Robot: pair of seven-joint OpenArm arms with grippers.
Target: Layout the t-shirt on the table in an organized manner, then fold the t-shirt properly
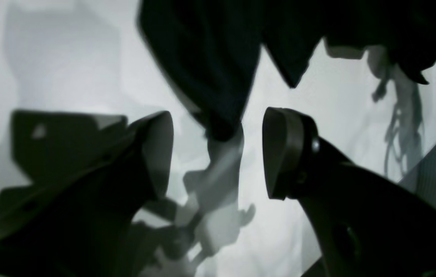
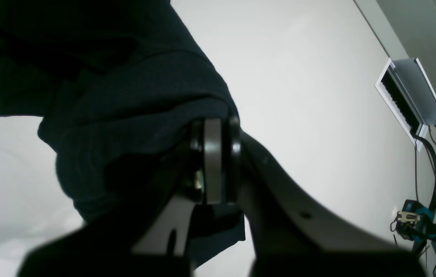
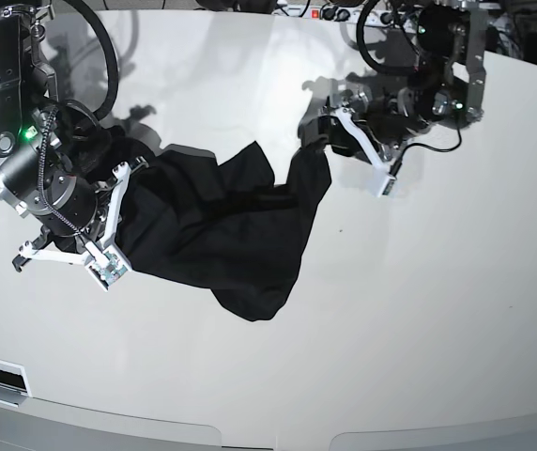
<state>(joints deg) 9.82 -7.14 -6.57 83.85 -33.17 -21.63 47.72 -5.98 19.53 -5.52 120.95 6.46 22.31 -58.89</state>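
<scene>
The black t-shirt (image 3: 222, 225) lies bunched and stretched across the white table (image 3: 419, 310) between my two arms. My right gripper (image 3: 118, 202) is at the shirt's left end. In the right wrist view its pads (image 2: 213, 161) are pressed together with the t-shirt (image 2: 125, 96) draped over and around them. My left gripper (image 3: 329, 141) is at the shirt's upper right corner. In the left wrist view the left gripper (image 1: 218, 130) is open, and a hanging tip of the t-shirt (image 1: 202, 57) dips between the wide-apart fingers (image 1: 279, 154) without being pinched.
A rectangular cable port (image 2: 406, 96) is set into the table near its front edge, with cables and a small blue device (image 2: 414, 219) beyond. The table's curved front edge (image 3: 250, 427) runs along the bottom of the base view. More cables (image 3: 381, 19) lie behind the left arm.
</scene>
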